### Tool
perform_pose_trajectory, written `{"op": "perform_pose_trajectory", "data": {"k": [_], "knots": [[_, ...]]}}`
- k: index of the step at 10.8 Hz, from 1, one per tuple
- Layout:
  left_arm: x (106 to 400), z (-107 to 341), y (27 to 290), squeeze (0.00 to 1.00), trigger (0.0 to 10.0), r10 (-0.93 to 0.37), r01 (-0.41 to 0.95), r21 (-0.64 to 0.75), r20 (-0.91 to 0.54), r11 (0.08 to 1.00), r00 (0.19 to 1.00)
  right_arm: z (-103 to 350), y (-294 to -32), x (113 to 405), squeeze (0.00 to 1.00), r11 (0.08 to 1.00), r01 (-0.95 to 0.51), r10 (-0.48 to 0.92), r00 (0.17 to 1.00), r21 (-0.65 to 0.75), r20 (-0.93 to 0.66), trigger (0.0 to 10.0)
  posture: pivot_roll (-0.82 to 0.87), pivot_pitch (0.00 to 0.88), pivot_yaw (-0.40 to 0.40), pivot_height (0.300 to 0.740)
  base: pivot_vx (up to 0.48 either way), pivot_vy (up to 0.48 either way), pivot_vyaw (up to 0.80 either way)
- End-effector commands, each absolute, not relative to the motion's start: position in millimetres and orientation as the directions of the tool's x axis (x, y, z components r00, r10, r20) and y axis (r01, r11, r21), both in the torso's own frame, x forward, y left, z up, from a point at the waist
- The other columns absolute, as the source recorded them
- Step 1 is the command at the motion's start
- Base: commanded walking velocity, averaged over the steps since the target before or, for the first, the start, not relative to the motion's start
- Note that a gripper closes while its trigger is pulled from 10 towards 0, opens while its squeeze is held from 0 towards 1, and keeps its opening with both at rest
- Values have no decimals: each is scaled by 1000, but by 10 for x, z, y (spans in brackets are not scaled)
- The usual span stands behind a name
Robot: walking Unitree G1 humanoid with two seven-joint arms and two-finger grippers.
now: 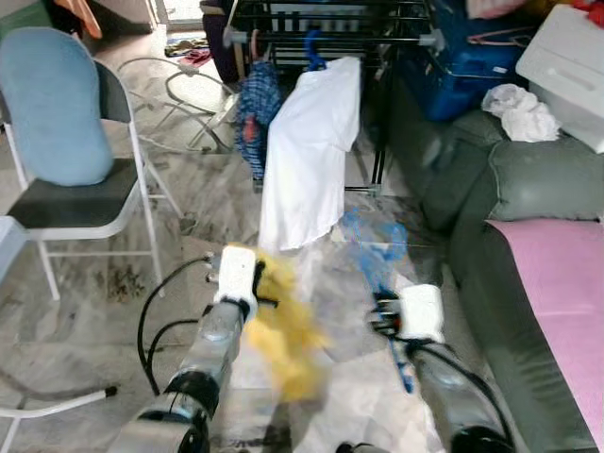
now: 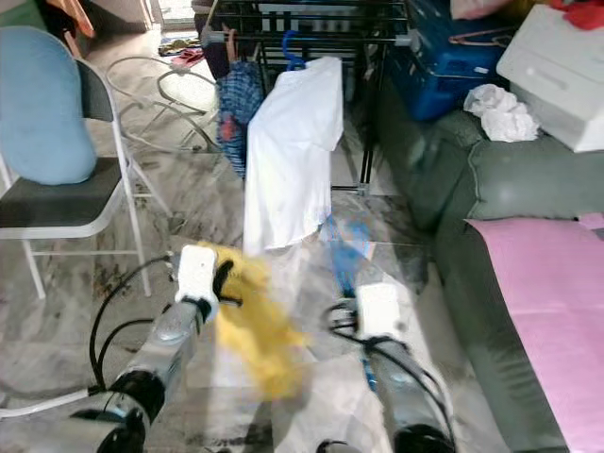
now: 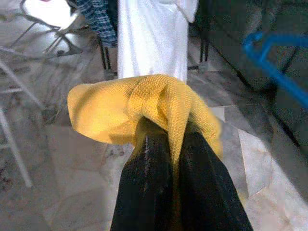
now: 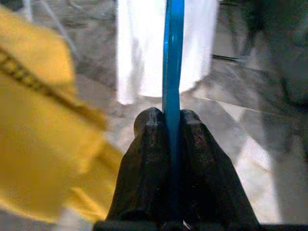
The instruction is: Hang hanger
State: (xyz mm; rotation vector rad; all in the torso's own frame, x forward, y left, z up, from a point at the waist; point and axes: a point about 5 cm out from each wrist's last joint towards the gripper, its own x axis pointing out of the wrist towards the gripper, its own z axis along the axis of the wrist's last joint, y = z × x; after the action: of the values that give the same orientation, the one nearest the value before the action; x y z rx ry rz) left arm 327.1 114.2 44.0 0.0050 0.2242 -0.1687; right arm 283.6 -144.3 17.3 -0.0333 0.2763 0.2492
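Blue hanger [image 4: 173,57] stood pinched in my right gripper [image 4: 173,118], long axis pointing ahead at the drying rack [image 1: 330,24]; left gripper [image 3: 166,132] clamped yellow cloth [image 3: 120,110].

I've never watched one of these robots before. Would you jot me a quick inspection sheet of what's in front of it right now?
Surface: pale marble floor, some dark specks near the chair.
Job's things: blue hanger in the right gripper; yellow cloth in the left gripper; drying rack ahead, with a white shirt and a plaid garment hanging.
Clutter: crumpled white cloth on the grey sofa.
Grippers: both sets of fingers shut on their loads.
Cables: black loops beside the left arm.
Surroundings: folding chair, blue cushion, pink cover.
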Motion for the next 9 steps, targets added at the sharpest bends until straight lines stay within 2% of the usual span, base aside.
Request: {"op": "perform_pose_trajectory", "data": {"k": [1, 3, 6, 9], "knots": [[3304, 496, 1148, 0, 10000, -172, 165, -54, -197, 985, 965, 244, -1371, 2867, 0, 963, -270, 259, 935, -10, -243, 10000, -190, 87, 68, 740, 0, 0, 0], [3282, 464, 1040, 0, 10000, -236, 238, -19, -223, 971, 946, 186, -1482, 2802, 0, 987, -150, 159, 954, 54, -253, 10000, -202, 108, 87, 740, 0, 0, 0], [3274, 442, 1033, 0, 10000, -201, 189, -73, -238, 979, 950, 110, -1471, 2663, 0, 978, -204, 206, 936, 37, -287, 10000, -196, 135, 58, 740, -280, 0, 0], [3270, 448, 1012, 0, 10000, -220, 209, -71, -234, 975, 947, 180, -1474, 2773, 0, 982, -182, 187, 943, 44, -274, 10000, -182, 123, 67, 740, -321, 0, 0]]}}
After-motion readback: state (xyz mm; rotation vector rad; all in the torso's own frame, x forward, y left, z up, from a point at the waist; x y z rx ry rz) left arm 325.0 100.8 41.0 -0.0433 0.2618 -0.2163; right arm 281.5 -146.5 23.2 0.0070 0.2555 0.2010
